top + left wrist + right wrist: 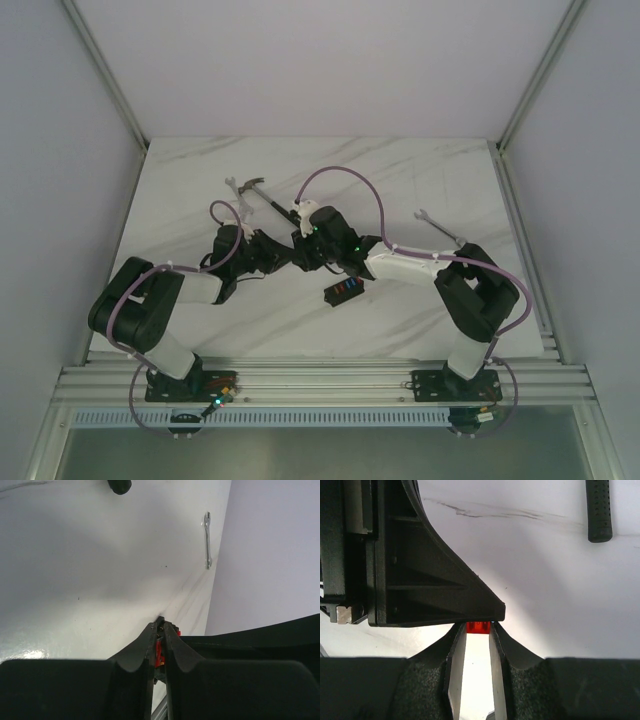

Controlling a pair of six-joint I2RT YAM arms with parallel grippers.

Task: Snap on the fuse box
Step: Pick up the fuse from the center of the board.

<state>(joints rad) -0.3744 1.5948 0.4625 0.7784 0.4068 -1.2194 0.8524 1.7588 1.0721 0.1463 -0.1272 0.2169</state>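
The fuse box (343, 291) is a small black block with blue and red fuses in its top. It lies on the table, just near and right of where the two grippers meet, and neither touches it. A tiny red fuse (478, 627) sits between the tips of my right gripper (478, 626), which is shut on it. My left gripper (161, 625) comes in from the other side, its jaws pressed together on the same red fuse (160, 652). In the top view the left gripper (281, 256) and the right gripper (301, 251) are tip to tip above the marble.
A black-handled hammer (262, 197) lies behind the grippers, and its handle (598, 510) shows in the right wrist view. A silver wrench (440, 228) lies at the right by the wall, and this wrench (207, 540) also appears in the left wrist view. White walls enclose the table (400, 180).
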